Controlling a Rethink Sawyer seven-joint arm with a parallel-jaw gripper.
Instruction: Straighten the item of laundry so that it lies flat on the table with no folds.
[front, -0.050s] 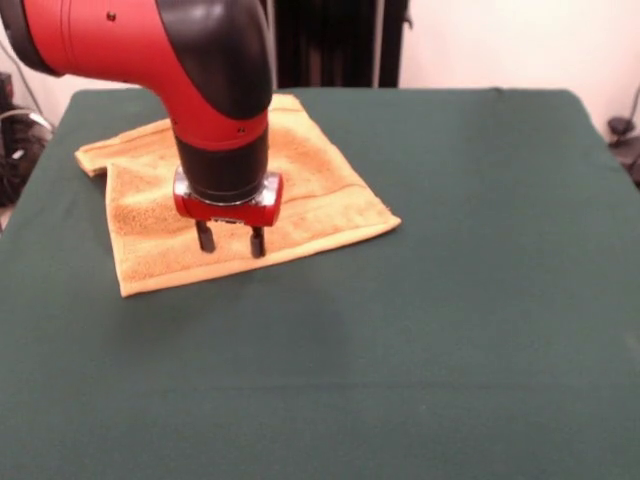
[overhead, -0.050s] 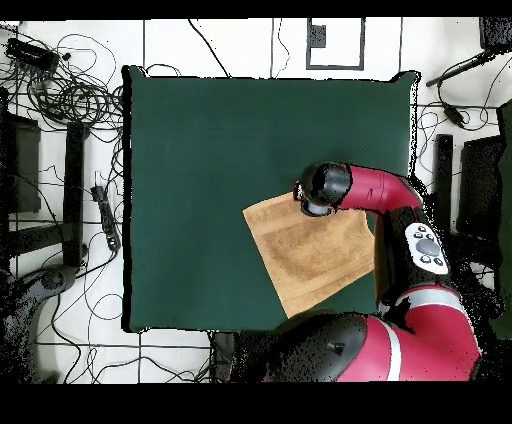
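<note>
I'm hovering the parted, empty end effector (front, -0.050s: 231, 240) over the yellow-orange terry towel (front, -0.050s: 320, 175) at upper left; I'd pinch the doubled-over flap (front, -0.050s: 110, 152) and draw it outward across the dark green cloth surface (front, -0.050s: 450, 330).

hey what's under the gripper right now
The yellow-orange towel lies under the open gripper, spread on the green table. Its far left corner looks folded. The arm hides part of the towel.

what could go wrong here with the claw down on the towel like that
1. The towel has a folded-over flap at its left corner in the front view; a pull from the claw near the middle may shift the whole towel and leave the fold.
2. The open claw stands at the cloth; closing might pinch the green table cover too.
3. The arm hides the towel's far part, so folds there may go unseen.
</note>
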